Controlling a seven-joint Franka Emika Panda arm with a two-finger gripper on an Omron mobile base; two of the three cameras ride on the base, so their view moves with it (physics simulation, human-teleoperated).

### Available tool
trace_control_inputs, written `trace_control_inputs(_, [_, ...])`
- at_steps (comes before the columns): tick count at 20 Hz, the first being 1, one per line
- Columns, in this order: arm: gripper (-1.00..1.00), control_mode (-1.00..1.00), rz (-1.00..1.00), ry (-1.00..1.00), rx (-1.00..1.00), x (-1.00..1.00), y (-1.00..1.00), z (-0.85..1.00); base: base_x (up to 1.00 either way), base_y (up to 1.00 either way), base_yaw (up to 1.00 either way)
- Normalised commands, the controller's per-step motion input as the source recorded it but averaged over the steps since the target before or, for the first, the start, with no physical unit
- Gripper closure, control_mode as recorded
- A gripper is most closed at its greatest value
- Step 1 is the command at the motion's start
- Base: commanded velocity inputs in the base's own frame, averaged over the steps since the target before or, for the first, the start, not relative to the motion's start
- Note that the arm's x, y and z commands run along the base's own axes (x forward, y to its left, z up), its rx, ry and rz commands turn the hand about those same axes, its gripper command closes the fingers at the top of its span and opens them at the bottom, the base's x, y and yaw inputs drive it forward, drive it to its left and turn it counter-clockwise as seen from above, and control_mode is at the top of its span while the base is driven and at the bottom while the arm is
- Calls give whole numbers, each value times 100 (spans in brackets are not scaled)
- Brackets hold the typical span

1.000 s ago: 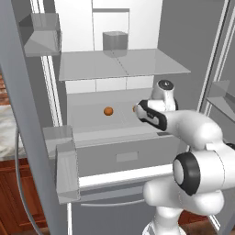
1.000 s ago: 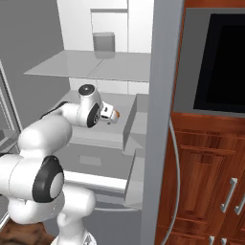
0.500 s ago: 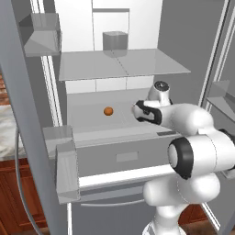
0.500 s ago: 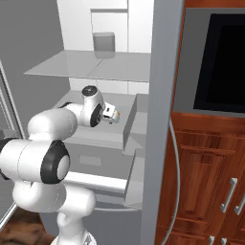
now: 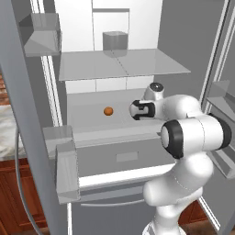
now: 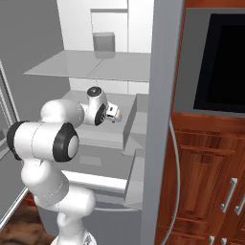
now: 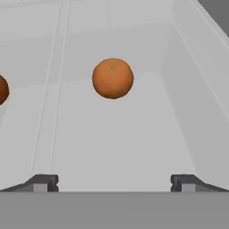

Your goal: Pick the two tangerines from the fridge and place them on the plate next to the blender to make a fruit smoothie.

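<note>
The fridge [image 5: 78, 27] stands open, and my arm reaches onto its lower white shelf. One tangerine [image 5: 108, 111] lies on that shelf, just left of my gripper [image 5: 133, 110], which points at the other one. In the hand view the other tangerine [image 7: 112, 78] sits centred ahead of the open gripper [image 7: 114, 183], well beyond the fingertips [image 7: 42, 182], with nothing between them. The first tangerine [image 7: 2, 89] is cut by that view's left edge. From the right, the gripper [image 6: 116, 114] is beside the fridge's grey side wall [image 6: 162, 72]. The plate and the blender are out of view.
A glass shelf [image 5: 124, 64] hangs close above my hand and carries a grey box [image 5: 114, 41]. Below the shelf is a grey drawer [image 5: 119, 158]. Door bins [image 5: 64, 160] jut out at the left. Right of the fridge are a black oven window [image 6: 225, 52] and wooden cabinets [image 6: 206, 182].
My hand has crept a little leftward along the shelf toward the tangerine while the elbow swung up and in. The jaws have stayed open.
</note>
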Motion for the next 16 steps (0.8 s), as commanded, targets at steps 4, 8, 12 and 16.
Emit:
trace_control_inputs(4, [-100, -100, 0, 0, 0, 38, 0, -25, 0, 0, 0])
trace_control_inputs(8, [-100, -100, 0, 0, 0, 37, 1, -21, 0, 0, 0])
trace_control_inputs(12, [-100, -100, 0, 0, 0, 35, 0, -13, 0, 0, 0])
trace_control_inputs(16, [-100, -100, 0, 0, 0, 25, 0, -11, 0, 0, 0])
